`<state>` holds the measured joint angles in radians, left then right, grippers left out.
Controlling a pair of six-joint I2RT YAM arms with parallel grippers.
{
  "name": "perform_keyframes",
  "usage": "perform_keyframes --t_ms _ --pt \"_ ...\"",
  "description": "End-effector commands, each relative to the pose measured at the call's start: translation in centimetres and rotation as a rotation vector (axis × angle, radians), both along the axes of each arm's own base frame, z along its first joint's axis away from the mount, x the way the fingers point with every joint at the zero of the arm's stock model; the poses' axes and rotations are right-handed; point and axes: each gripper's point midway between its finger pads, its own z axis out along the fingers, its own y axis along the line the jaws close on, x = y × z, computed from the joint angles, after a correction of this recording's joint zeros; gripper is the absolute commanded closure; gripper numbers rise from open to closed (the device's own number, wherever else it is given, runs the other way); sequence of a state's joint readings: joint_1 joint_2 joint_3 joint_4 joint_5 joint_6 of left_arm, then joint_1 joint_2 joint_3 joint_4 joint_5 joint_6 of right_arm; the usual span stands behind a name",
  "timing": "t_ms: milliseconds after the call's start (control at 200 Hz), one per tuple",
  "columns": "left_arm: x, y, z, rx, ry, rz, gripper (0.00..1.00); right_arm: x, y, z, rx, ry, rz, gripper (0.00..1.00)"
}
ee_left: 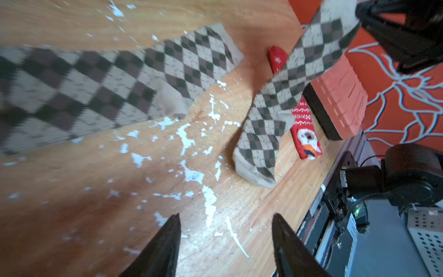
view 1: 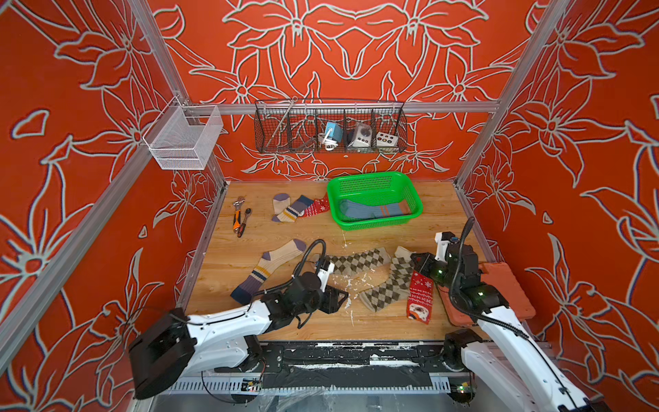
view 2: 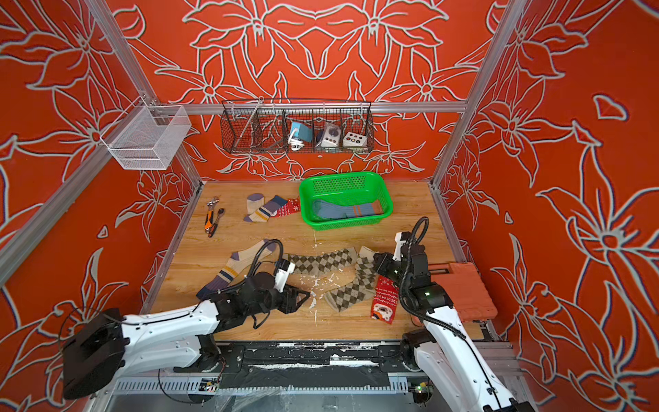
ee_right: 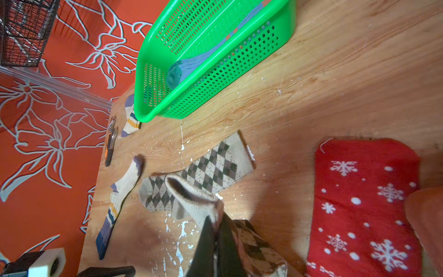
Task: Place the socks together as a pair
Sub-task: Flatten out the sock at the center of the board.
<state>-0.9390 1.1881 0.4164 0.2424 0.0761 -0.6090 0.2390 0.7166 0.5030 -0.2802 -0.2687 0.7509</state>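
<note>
My right gripper [ee_right: 217, 217] is shut on the cream cuff of a brown-beige argyle sock [view 1: 388, 285]. That cuff is raised, the toe rests on the wood, and the sock partly covers a red snowflake sock [view 1: 420, 298]. The other argyle sock [view 1: 356, 262] lies flat just left of it. My left gripper [ee_left: 226, 215] hovers open and empty over bare wood in front of the flat argyle sock [ee_left: 96, 84]. A cream sock with a purple toe [view 1: 271, 269] lies at the left. Another cream sock [view 1: 285, 208] and a red one [view 1: 318, 206] lie at the back. Blue socks [view 1: 374, 210] lie in the green basket [view 1: 367, 178].
Two hand tools [view 1: 240, 217] lie at the back left. A red-brown case [view 1: 499, 285] sits at the right edge behind my right arm. A black wire rack [view 1: 330, 125] and a white mesh basket [view 1: 183, 139] hang above the table. White flecks [view 1: 351, 285] dot the wood.
</note>
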Motion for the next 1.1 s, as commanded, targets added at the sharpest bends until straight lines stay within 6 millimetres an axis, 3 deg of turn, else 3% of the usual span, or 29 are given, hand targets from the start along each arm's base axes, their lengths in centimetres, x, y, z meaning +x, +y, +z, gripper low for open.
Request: perform_keyframes --t_ms 0,170,460,550,615,776,951,1096 --pt "0.0 -2.9 -0.2 -0.009 0.026 -0.013 0.40 -0.1 -1.1 -0.9 -0.047 0.000 -0.028 1.00" --pt "-0.4 -5.9 -2.6 0.058 0.065 -0.048 0.41 -0.4 -1.5 -1.2 -0.067 0.003 -0.030 1.00" --pt "0.7 -7.3 -4.7 0.123 0.072 -0.039 0.50 -0.7 -1.7 -1.5 -0.093 0.009 -0.011 1.00" --pt "1.2 -7.4 -5.1 0.153 0.063 -0.029 0.60 -0.7 -1.5 -1.8 -0.097 0.019 0.006 1.00" --pt "1.5 -7.3 -5.2 0.172 0.052 -0.016 0.75 -0.8 -1.2 -2.1 -0.102 0.032 0.027 1.00" --pt "2.3 -5.1 -4.9 0.242 0.007 0.049 1.00 -0.9 -0.3 -3.1 -0.086 0.070 0.082 1.00" --pt "2.7 -0.7 -3.3 0.289 -0.043 0.145 1.00 -1.4 0.5 -3.9 -0.036 0.085 0.112 1.00" --pt "3.0 3.3 -3.2 0.300 -0.003 0.199 1.00 -1.6 0.7 -4.5 -0.036 0.104 0.129 1.00"
